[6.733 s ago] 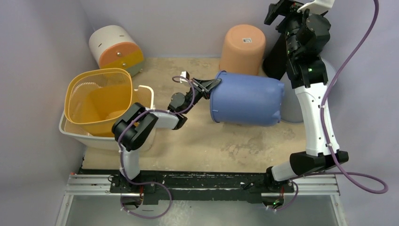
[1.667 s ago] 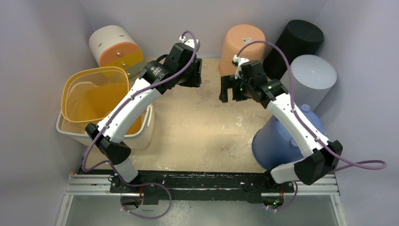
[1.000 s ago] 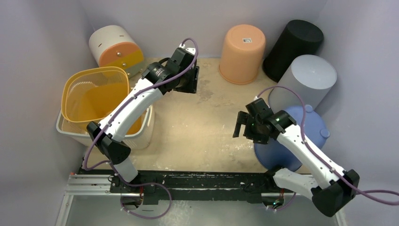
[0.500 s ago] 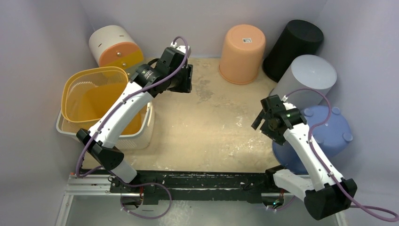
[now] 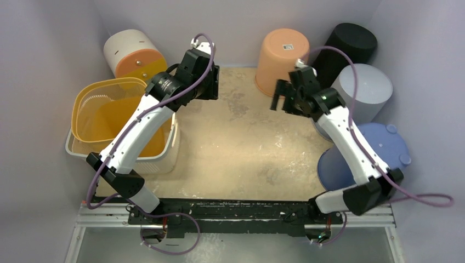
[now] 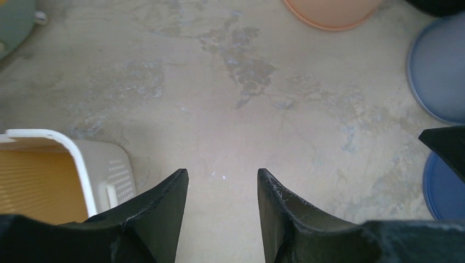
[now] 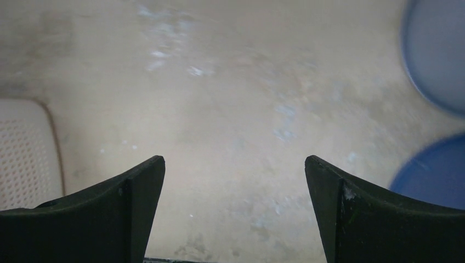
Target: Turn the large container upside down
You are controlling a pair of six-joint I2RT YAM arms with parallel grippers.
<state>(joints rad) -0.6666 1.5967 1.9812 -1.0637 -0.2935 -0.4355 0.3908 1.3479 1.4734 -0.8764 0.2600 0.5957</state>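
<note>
The large container [image 5: 384, 150] is a blue tub standing upside down at the near right, its footed base facing up; the right arm's forearm crosses in front of it. Part of the blue container [image 6: 441, 186] shows at the right edge of the left wrist view, and another part of it [image 7: 433, 175] in the right wrist view. My left gripper [image 5: 211, 90] [image 6: 222, 175] hovers open over bare floor at the far middle-left, holding nothing. My right gripper [image 5: 282, 98] [image 7: 233, 161] hangs wide open and empty beside the orange bucket, well away from the blue tub.
An upturned orange bucket [image 5: 282, 55], a black container [image 5: 351, 46] and a grey container [image 5: 364, 90] line the back right. A yellow bin [image 5: 112, 115] sits in a white basket [image 5: 164, 159] at left. A white and orange cylinder [image 5: 134, 55] lies at the back left.
The blue tub, earlier on its side in the left gripper, now stands inverted at the near right. The right gripper swung from beside it to the far middle. The left gripper drifted slightly left.
</note>
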